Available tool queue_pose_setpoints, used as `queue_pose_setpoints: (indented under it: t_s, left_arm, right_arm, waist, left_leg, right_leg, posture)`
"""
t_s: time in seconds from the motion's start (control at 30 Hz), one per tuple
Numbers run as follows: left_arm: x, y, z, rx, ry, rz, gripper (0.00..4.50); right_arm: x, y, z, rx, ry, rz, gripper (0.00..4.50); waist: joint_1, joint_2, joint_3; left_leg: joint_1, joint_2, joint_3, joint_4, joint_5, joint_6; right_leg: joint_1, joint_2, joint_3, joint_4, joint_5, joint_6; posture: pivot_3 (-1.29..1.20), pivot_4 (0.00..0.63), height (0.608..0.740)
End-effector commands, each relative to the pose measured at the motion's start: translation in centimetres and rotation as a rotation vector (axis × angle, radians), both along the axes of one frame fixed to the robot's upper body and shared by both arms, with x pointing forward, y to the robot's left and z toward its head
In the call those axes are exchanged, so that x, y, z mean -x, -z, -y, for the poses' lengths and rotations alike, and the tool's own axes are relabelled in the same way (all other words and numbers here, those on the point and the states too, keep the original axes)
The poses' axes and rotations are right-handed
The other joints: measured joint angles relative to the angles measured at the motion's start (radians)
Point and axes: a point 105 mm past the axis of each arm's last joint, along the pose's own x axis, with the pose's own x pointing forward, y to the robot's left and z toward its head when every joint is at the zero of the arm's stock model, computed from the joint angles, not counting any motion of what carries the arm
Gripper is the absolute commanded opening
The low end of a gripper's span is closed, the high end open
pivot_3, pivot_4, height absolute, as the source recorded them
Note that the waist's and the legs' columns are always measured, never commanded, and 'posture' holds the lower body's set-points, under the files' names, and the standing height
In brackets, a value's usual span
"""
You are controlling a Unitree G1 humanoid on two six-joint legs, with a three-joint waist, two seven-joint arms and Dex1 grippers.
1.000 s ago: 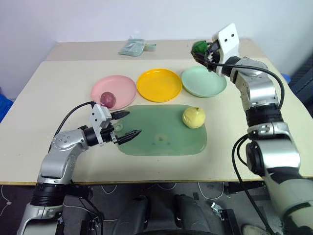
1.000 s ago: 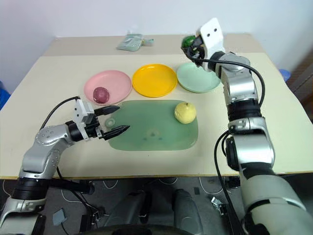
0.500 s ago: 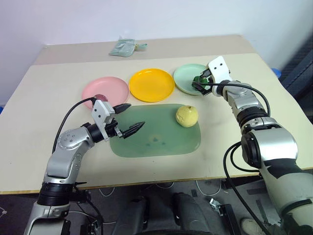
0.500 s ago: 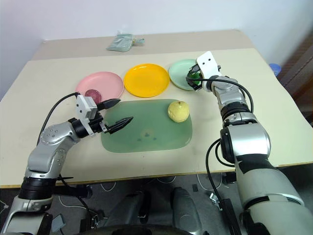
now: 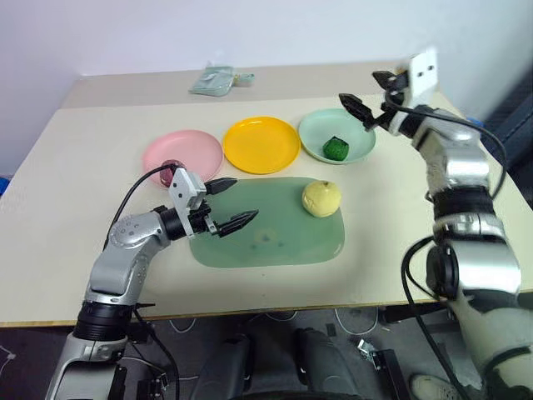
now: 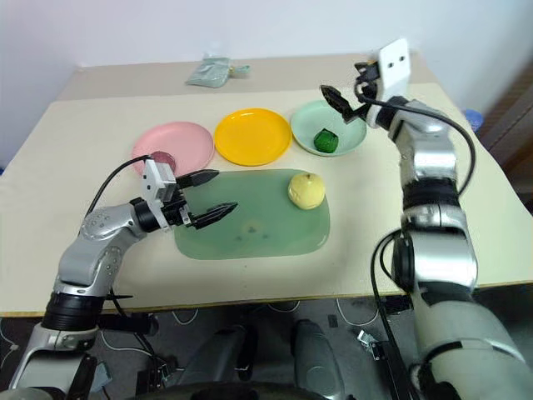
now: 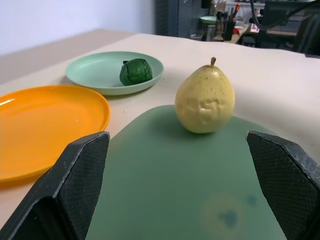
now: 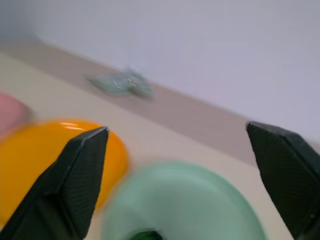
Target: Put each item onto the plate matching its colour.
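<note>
Green knobbly toy (image 5: 336,147) sits on mint plate (image 5: 358,129), upper right; right gripper (image 5: 371,93) above it, jaws spread; left gripper (image 5: 231,204), jaws spread, over cutting board (image 5: 283,242) beside pear (image 5: 321,198).

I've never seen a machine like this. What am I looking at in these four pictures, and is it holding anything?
It is a two-armed robot at a beige table. Two pictures come from cameras in its head, looking down; the other two from a camera on each wrist. The left claw and right claw are both open and hold nothing. The dark green knobbly toy lies on the pale mint green plate, the dark red-purple round toy on the pink plate. The pale yellow toy pear stands on the green cutting board; the bright yellow plate holds nothing.
</note>
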Motion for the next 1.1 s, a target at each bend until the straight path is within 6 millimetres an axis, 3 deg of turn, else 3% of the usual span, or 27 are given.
queue_pose_setpoints:
  t_s: [0.03, 0.27, 0.5, 1.07, 1.1]
  left_arm:
    - [0.5, -1.7, -0.5, 0.015, 0.039, 0.028, 4.50]
    - [1.9, -2.3, -0.8, -0.004, 0.125, -0.007, 4.50]
    - [2.5, -2.7, -1.5, -0.031, 0.162, -0.025, 4.50]
    - [3.5, -2.4, -2.2, -0.053, 0.167, -0.022, 4.50]
    - [3.5, -2.3, -2.2, -0.054, 0.165, -0.021, 4.50]
  right_arm:
    - [4.0, 0.1, -1.7, 0.001, -0.061, -0.018, 4.48]
    - [8.5, 4.6, -3.2, 0.017, -0.017, -0.132, 4.48]
    - [9.7, 7.1, -4.4, 0.024, -0.017, -0.200, 4.48]
    - [7.1, 12.2, -4.7, 0.085, 0.005, -0.305, 4.48]
    - [6.9, 12.3, -4.6, 0.085, 0.009, -0.307, 4.24]
  waist:
    - [0.010, 0.000, 0.000]
    - [0.017, 0.001, 0.000]
    - [0.017, 0.000, 0.000]
    - [0.017, 0.000, 0.000]
    - [0.017, 0.000, 0.000]
  left_leg:
    - [0.000, 0.000, 0.000, 0.000, 0.000, 0.000]
    - [0.000, 0.000, 0.001, 0.005, 0.000, 0.000]
    - [0.000, 0.000, 0.001, 0.005, -0.001, 0.001]
    - [0.000, 0.000, 0.001, 0.005, -0.001, 0.001]
    - [0.000, 0.000, 0.001, 0.005, -0.001, 0.001]
  right_leg:
    - [0.000, 0.000, 0.000, 0.000, 0.000, 0.000]
    - [0.001, 0.000, 0.000, 0.002, 0.000, 0.000]
    - [0.001, -0.001, 0.000, 0.002, 0.000, 0.000]
    - [0.002, -0.001, 0.000, 0.001, 0.000, 0.000]
    - [0.002, -0.001, 0.000, 0.001, 0.000, 0.000]
  posture:
    - [0.00, 0.150, 0.740]
    - [0.00, 0.150, 0.740]
    - [0.00, 0.150, 0.740]
    - [0.00, 0.150, 0.740]
    - [0.00, 0.150, 0.740]
